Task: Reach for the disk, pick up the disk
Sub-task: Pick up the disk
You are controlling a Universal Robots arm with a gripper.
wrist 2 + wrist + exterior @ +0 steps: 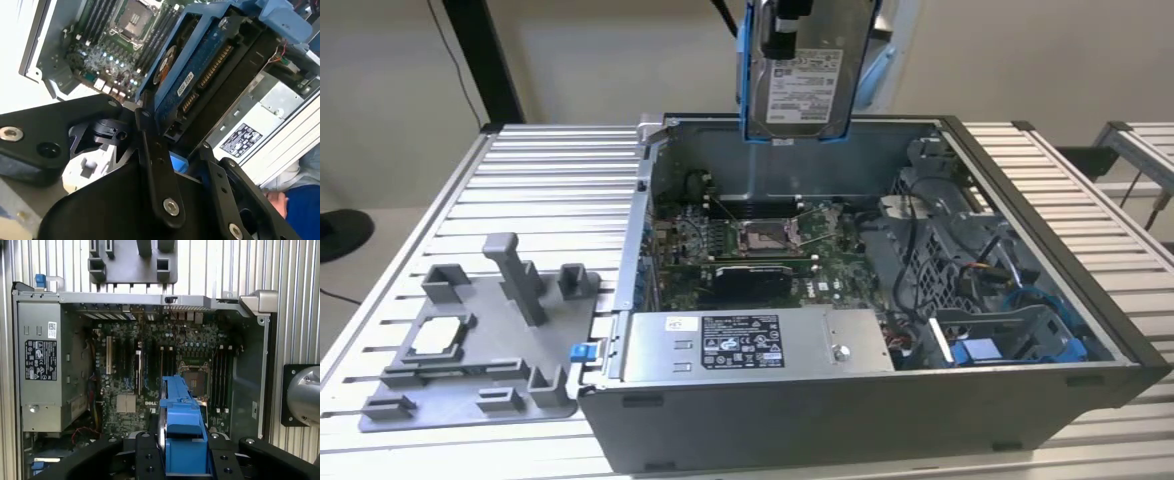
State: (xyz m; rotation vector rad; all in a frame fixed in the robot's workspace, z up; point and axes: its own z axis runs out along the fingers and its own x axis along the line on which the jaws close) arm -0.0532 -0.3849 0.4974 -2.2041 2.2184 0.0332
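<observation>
At the exterior view's left, a grey plastic fixture (480,340) lies on the ribbed table (547,170), with a small silver chip (438,333) in one of its recesses. At centre stands the open computer case (854,420). Inside it a grey box (747,345) with a black-and-white sticker sits along the near wall, and the motherboard (720,250) with its processor socket (762,237) lies behind that box.

At upper centre the disk (803,85) hangs upright above the case and clear of it. Its long axis is vertical, its white label faces the camera, and its lower short edge points down into the case. The gripper (184,460) is clamped on the disk, with its black fingers (156,165) pressing the blue bracket from both sides.

At the case's right end are black cables (907,260) and a drive bay with blue parts (981,350).
</observation>
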